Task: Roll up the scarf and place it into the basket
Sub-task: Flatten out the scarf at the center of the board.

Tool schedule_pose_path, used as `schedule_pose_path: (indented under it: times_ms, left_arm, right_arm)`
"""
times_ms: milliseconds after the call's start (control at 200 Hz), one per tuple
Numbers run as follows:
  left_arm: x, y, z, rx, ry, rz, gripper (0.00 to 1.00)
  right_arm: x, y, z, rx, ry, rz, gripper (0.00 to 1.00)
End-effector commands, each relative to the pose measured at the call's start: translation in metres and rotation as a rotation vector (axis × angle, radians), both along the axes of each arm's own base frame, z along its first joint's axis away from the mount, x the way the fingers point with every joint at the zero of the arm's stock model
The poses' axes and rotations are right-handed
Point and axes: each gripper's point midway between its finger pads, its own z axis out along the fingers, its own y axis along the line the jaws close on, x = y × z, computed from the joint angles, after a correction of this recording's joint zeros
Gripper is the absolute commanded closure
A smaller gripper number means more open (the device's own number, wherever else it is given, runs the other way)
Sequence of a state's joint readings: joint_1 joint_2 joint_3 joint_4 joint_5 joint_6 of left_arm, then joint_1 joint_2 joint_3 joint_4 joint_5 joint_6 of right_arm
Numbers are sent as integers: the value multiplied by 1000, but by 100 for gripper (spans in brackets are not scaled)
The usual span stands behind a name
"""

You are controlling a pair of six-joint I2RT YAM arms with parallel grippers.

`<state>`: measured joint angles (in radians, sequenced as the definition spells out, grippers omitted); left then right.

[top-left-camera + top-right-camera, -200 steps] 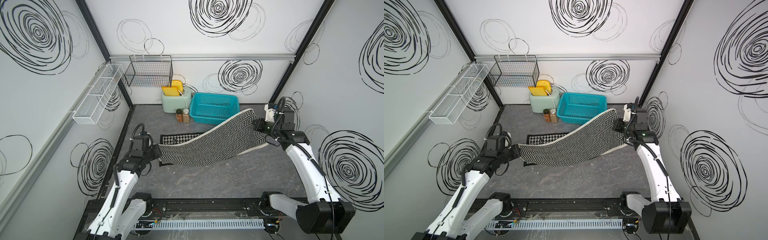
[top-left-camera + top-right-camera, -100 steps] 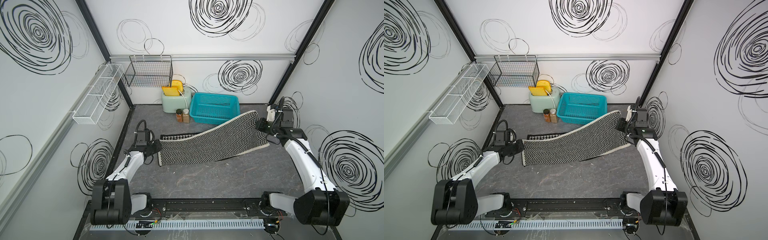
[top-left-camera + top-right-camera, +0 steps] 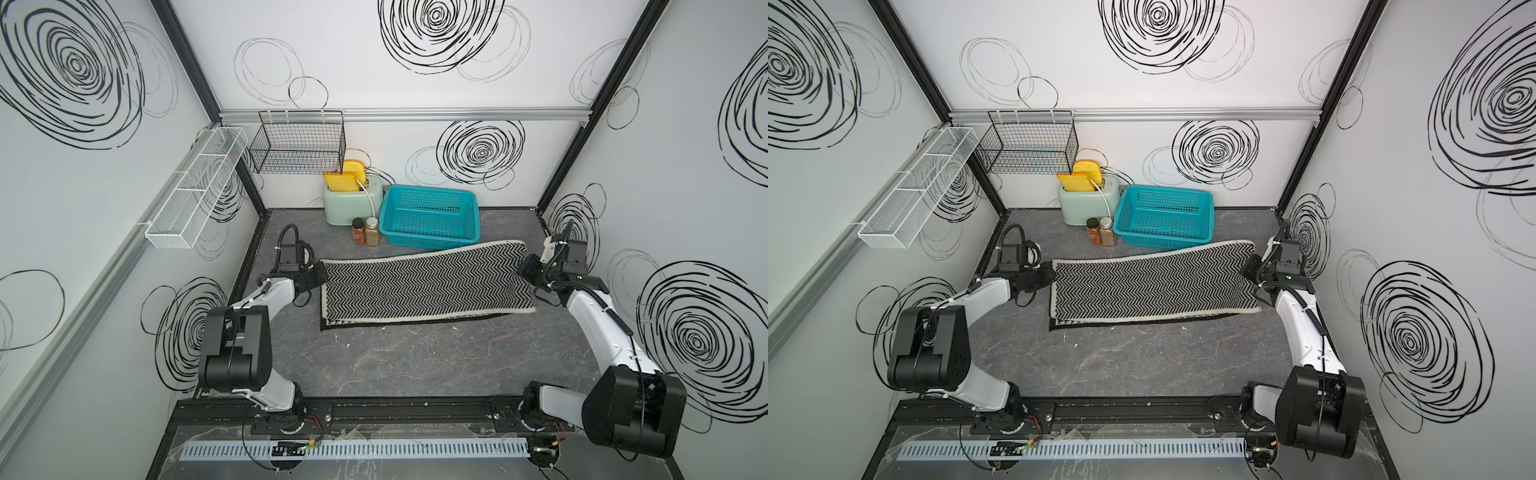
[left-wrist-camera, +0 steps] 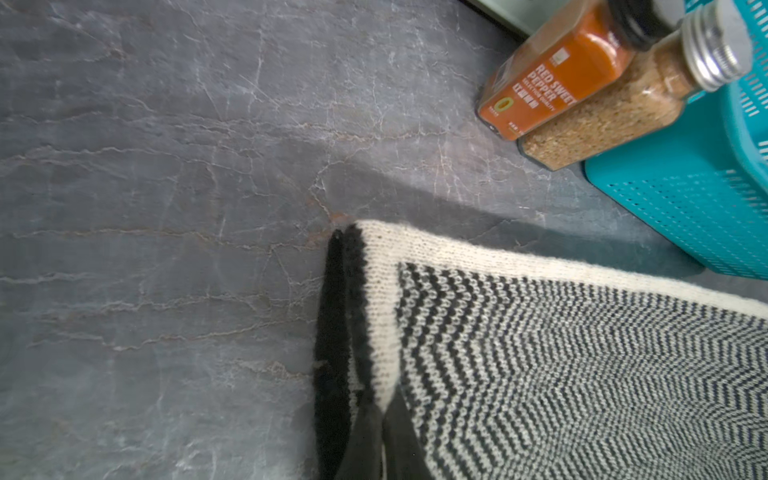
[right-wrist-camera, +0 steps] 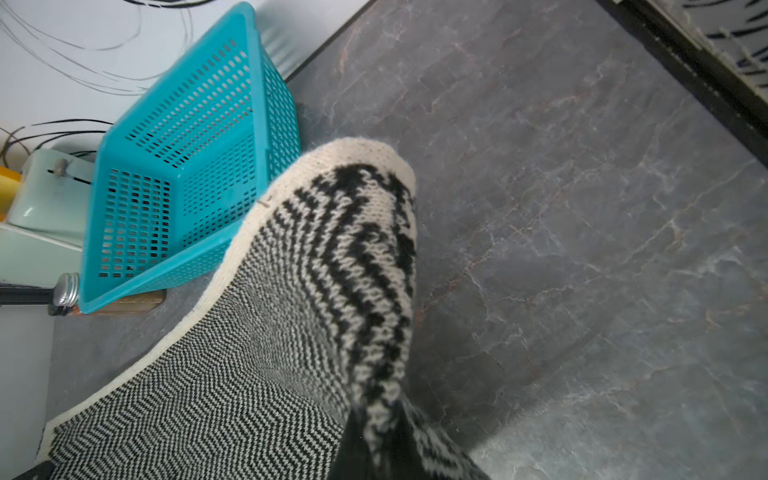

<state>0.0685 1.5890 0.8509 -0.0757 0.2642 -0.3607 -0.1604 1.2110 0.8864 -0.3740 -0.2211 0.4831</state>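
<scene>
The scarf (image 3: 424, 286) lay chevron side up across the middle of the table (image 3: 415, 365). It was doubled, with a lower layer showing along its near edge. The left gripper (image 4: 381, 424) was clamped on the scarf's left end. The right gripper (image 5: 376, 449) was clamped on its right end, which was raised off the table.

Probable faults:
- **Skewed roll:** The two layers were offset, so a roll started here would likely skew or telescope.
- **Lost grip:** Each gripper held only a narrow bite of cloth, so the soft knit could slip free under tension.
- **Collision:** The far edge ran near the red jar (image 4: 557, 75) and the brown jar (image 4: 615, 112), and just beside the empty basket (image 3: 432, 240). Dragged cloth could topple the jars or shove the basket.

The red jar read "RED SWEET PEPPER"; its smaller print was illegible.
</scene>
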Motion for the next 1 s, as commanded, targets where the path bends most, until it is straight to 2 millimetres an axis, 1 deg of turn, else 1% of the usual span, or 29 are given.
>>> schedule_pose_path:
  times_ms: [0, 205, 255, 265, 285, 415, 560, 605, 630, 685, 750, 810, 885, 945, 995]
  left_arm:
    - [15, 5, 4, 20, -49, -1, 100]
    - [25, -1, -8, 30, -35, -19, 100]
    - [28, -3, -10, 31, -32, -23, 98]
    - [29, -3, -10, 30, -33, -24, 94]
    - [30, -3, -10, 29, -33, -25, 90]
    - [38, -1, -4, 32, -45, -20, 72]
    - [41, 7, 10, 60, -51, -9, 37]
    - [38, 11, 16, 75, -46, -2, 31]
    - [34, 12, 20, 79, -41, 1, 29]
    - [23, 11, 26, 82, -23, -11, 30]
    - [1, 3, 26, 90, 25, -49, 33]
    - [-25, 2, 19, 101, 72, -58, 37]
    - [-55, -2, 10, 73, 93, -68, 41]
    - [-73, -7, 1, 49, 113, -75, 42]
    - [-81, -12, -7, 23, 128, -80, 42]
  right_arm:
    - [7, -11, 19, -34, -99, -38, 100]
    - [9, -21, 2, -74, -105, -68, 100]
    - [10, -23, -3, -84, -105, -74, 100]
    - [10, -24, -4, -86, -104, -74, 100]
    - [11, -24, -5, -91, -105, -74, 100]
    - [14, -28, -15, -129, -94, -75, 100]
    - [13, -28, -27, -129, -85, -80, 100]
    - [13, -27, -31, -128, -83, -81, 100]
    - [13, -27, -33, -127, -81, -81, 100]
    - [12, -28, -36, -129, -75, -91, 100]
    - [11, -29, -39, -130, -71, -101, 100]
    - [10, -30, -40, -132, -70, -108, 100]
    - [9, -30, -35, -137, -84, -112, 100]
    - [8, -29, -33, -140, -88, -110, 100]
    - [8, -26, -34, -138, -89, -106, 100]
